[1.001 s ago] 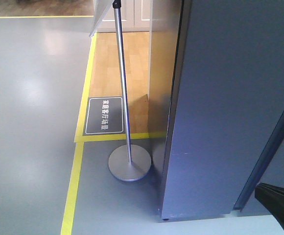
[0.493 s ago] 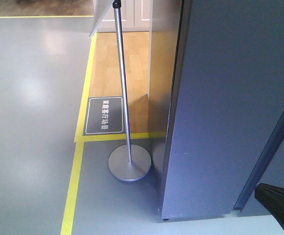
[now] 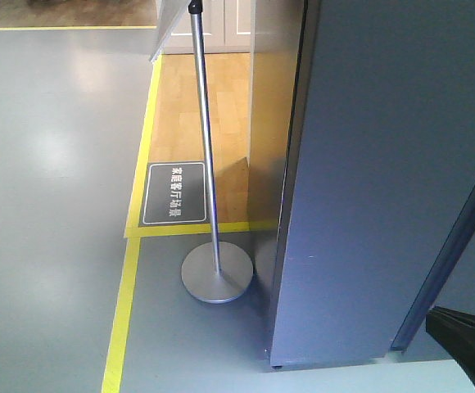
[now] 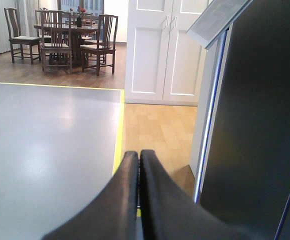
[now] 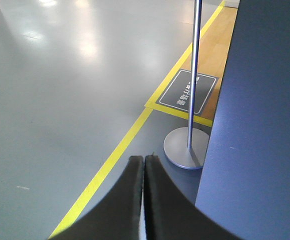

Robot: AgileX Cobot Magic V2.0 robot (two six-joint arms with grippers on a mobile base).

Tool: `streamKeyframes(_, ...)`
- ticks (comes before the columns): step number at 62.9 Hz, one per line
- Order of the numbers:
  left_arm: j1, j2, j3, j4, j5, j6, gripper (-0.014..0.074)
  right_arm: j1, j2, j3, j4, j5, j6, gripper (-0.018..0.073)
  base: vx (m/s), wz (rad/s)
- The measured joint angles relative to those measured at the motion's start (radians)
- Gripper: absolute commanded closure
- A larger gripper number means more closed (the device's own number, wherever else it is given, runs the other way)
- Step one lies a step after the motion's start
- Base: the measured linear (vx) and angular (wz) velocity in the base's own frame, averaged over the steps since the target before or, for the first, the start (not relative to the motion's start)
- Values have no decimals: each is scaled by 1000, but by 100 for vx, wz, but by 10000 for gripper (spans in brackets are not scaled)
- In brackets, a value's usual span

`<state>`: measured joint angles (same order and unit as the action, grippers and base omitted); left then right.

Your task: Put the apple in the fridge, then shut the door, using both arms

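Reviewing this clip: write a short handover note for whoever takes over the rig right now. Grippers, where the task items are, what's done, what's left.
Left gripper: fingers pressed together, nothing between them.
Right gripper: likewise shut and empty.
Fridge: its dark grey-blue side fills the right of the front view, beside a metal stand on the grey floor. The interior is not visible in any view.
Apple: not in any view; whether it is inside the fridge cannot be told.
Door: cannot tell whether it is closed.
Done: unconfirmed. Left: check the apple's place and the door's state before moving either arm.
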<state>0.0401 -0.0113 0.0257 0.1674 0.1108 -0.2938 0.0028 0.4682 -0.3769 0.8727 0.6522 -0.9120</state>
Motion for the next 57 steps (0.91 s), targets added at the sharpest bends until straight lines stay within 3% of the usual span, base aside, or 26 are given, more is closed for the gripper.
streamKeyframes(57,0,0,0,0,0,0,604,0,0,4,0,0,0,563,0,0)
